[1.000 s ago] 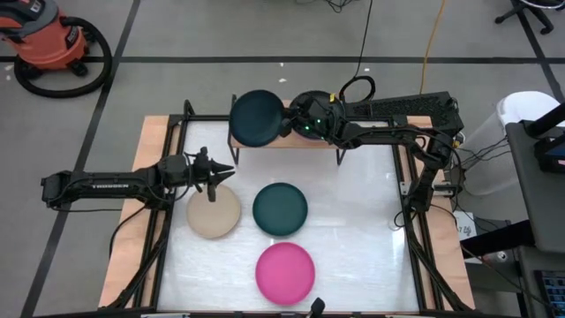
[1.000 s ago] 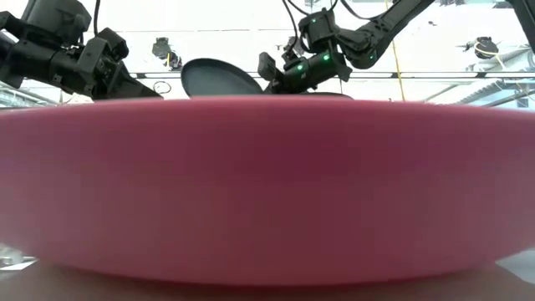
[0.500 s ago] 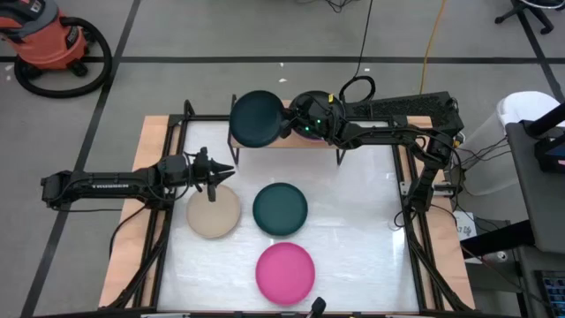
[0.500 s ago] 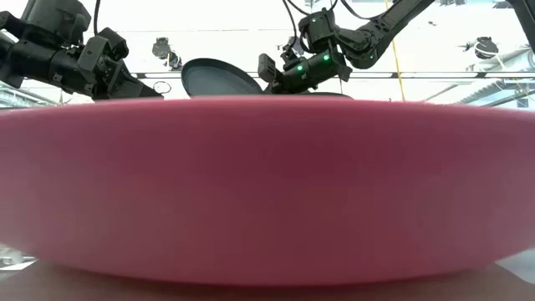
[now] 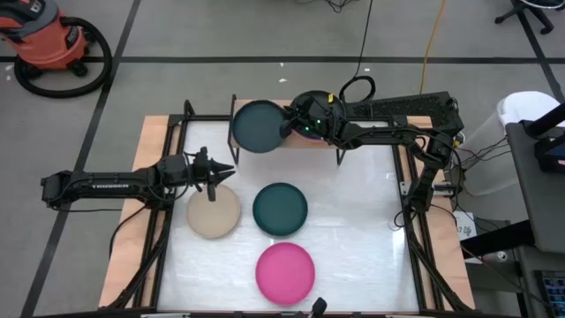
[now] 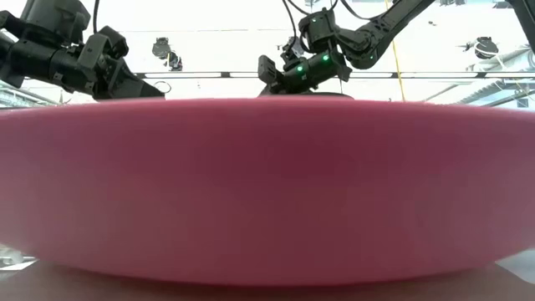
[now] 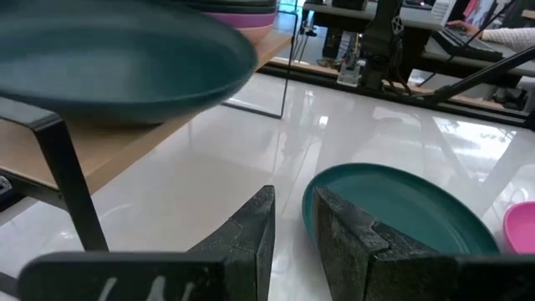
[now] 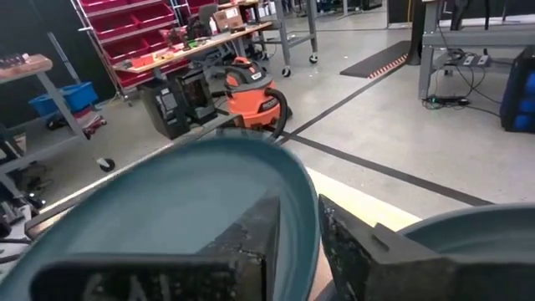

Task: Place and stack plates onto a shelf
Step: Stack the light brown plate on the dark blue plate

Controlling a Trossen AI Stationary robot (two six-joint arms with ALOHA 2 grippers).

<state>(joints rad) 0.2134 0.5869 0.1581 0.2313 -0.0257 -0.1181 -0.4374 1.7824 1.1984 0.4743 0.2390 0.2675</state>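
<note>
High view: teal plate now flatter.

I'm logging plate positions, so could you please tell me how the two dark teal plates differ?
One dark teal plate sits up on the shelf, at the right gripper; the other teal plate lies on the white table. The shelf one has fingers at its rim; the table one is untouched. Both are round, same-sized and upright.

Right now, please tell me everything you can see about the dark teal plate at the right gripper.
The dark teal plate is round and matte with a low rim, and looks empty. It lies about flat on the left end of the shelf, partly overhanging its edge. The right gripper is at its rim, one finger inside and one outside. Whether they touch the rim is unclear.
</note>
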